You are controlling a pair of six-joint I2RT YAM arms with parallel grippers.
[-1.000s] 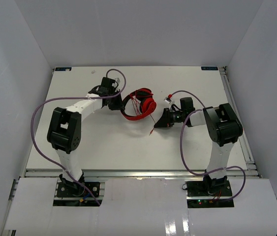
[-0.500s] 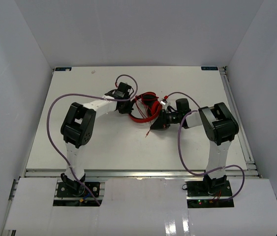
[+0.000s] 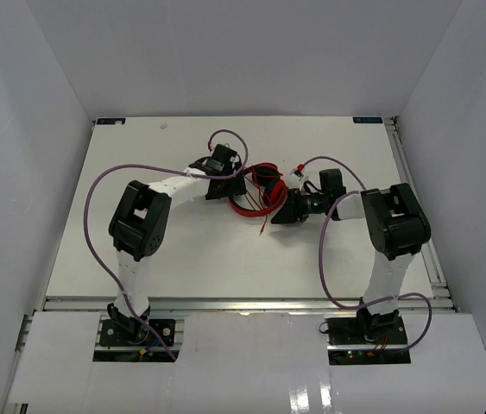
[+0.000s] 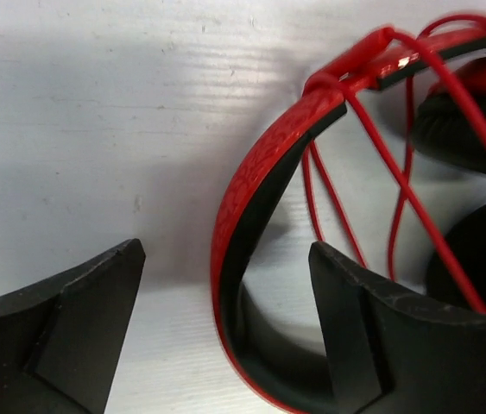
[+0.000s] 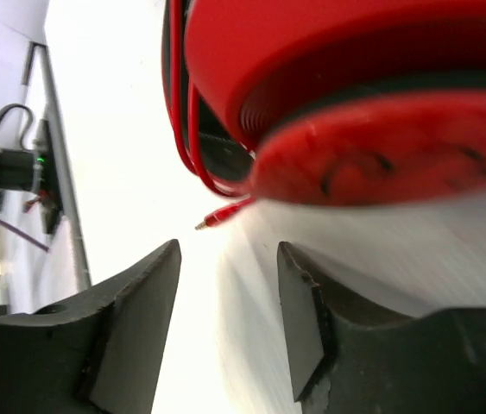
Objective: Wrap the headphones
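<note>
While flanking the headphones point(image 3: 265, 172), stood parted: left tool point(image 4: 225, 252) astride the headband point(image 4: 251, 190), nearer; right tool point(image 5: 227, 250) empty, just short of the ear cup point(image 5: 381, 164).

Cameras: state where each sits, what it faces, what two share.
Top external: above and behind the bases, looking down on the table, both arms, the headphones.
Left wrist: on the left gripper, facing the headband between its fingers.
Right wrist: on the right gripper, facing an ear cup past its fingers.
Shared: the red cable.

Left gripper point(image 4: 225, 252) spread wide, straddling headphones point(image 4: 264, 159) headband on white surface point(image 4: 87, 121); red cable point(image 4: 395, 168) crosses band; finger contact unclear.
</note>
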